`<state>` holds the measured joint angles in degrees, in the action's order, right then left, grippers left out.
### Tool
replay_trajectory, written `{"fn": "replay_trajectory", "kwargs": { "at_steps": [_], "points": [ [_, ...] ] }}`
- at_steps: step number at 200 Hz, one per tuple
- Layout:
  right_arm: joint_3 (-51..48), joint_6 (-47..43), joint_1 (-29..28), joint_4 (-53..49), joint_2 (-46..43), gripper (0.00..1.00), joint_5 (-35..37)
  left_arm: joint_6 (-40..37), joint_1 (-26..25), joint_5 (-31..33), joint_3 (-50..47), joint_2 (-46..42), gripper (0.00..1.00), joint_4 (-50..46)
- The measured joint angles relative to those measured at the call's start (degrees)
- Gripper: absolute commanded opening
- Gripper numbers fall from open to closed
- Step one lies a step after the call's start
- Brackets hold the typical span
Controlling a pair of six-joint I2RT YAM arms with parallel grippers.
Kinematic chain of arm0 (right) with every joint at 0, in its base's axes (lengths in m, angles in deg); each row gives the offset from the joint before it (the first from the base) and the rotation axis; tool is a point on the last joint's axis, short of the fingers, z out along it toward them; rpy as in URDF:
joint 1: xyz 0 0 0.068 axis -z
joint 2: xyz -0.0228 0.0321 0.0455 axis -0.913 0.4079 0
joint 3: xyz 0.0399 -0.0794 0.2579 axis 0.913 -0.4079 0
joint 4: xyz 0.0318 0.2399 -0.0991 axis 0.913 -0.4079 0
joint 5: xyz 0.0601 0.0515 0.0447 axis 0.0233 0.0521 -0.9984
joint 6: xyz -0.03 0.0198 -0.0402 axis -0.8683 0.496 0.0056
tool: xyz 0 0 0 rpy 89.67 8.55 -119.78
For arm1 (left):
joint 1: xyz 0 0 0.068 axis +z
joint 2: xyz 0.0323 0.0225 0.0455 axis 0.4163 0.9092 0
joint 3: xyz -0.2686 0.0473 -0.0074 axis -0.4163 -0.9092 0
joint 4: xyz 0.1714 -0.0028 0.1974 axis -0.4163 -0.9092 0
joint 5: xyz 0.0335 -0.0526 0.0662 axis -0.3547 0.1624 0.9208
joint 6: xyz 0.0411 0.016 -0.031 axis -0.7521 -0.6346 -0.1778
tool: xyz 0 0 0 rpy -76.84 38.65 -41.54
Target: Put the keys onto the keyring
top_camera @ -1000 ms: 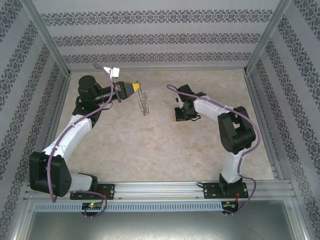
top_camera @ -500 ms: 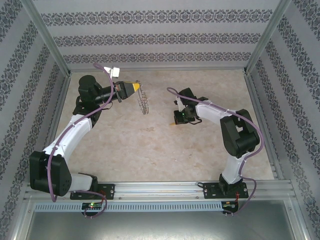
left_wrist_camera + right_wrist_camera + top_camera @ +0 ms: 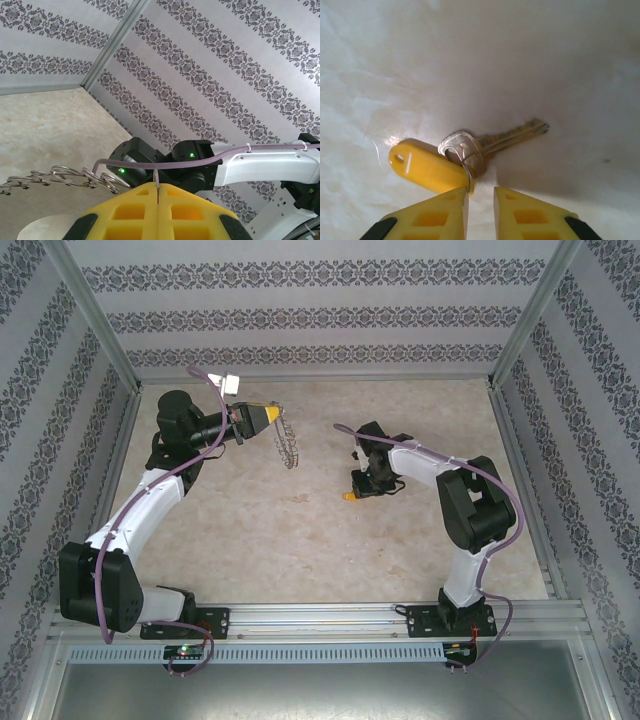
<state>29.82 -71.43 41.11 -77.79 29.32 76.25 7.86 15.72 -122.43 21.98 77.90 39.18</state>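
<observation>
Right gripper [image 3: 480,194] slides nearer, dips toward table [image 3: 560,60]; jaws now cracked narrow, empty. Key [image 3: 487,144] flat on table, just ahead of gripper tips, long axis crosswise, blade tip right. Left gripper [image 3: 157,192] clamps keyring [image 3: 75,177] aloft, well apart from key. Right arm nearer.

L fingers [image 3: 125,220] shut, raised, R fingers [image 3: 530,215] slightly apart, low

Yellow-tagged silver key [image 3: 495,141] flat on the table [image 3: 570,60]; grey coiled keyring [image 3: 288,445] aloft, edge-on.
</observation>
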Motion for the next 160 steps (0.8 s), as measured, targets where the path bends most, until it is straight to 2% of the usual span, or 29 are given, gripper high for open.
{"fn": "replay_trajectory", "kwargs": {
  "at_steps": [44,73,108,160],
  "points": [
    [11.5,-4.0,-2.4,-8.0,1.6,0.28,4.6,-0.4,0.0,0.0,0.0,0.0,0.0,-0.7],
    [18.7,-5.9,-2.7,-12.9,6.3,0.28,4.9,-3.7,-0.2,0.0,0.0,-0.2,0.0,-5.9],
    [23.6,-7.8,-2.7,-18.4,11.3,0.28,4.8,-7.6,-0.5,0.3,0.0,-0.8,0.0,-11.6],
    [29.0,-9.3,-2.7,-24.1,16.7,0.24,4.1,-9.7,-0.5,0.3,0.0,-2.0,0.0,-13.3]
  ]
}}
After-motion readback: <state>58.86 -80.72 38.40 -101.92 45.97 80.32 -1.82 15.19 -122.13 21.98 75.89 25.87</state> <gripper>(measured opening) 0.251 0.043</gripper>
